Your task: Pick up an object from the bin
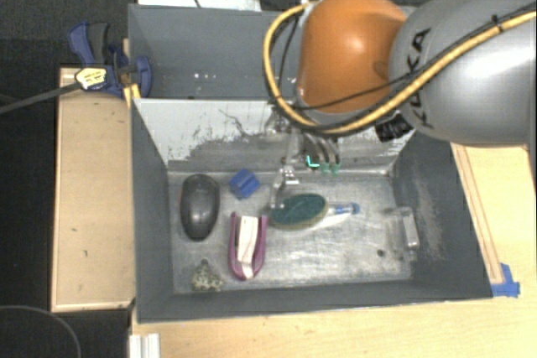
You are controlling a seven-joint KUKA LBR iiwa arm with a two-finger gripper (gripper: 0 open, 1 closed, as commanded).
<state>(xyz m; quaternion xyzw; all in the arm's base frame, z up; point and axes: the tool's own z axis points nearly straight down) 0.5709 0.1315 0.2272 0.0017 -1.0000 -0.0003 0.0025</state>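
One green oval brush (298, 212), middle of the bin (155, 218), just in front of your claw (289, 180).
Its long axis runs left to right, handle (340, 213) pointing right; the claw hangs over its left end, open or closed you cannot tell.

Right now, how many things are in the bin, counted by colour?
Grey: 2, mouse, metal piece
Blue: 1, block
Dark green: 1, brush
Purple and white: 1, clip-like thing
Speckled: 1, small lump
Total: 6

My silver arm (474, 71) reaches in from the right, its orange-covered wrist (348, 46) bent over, my gripper (287, 184) pointing down, hanging low.
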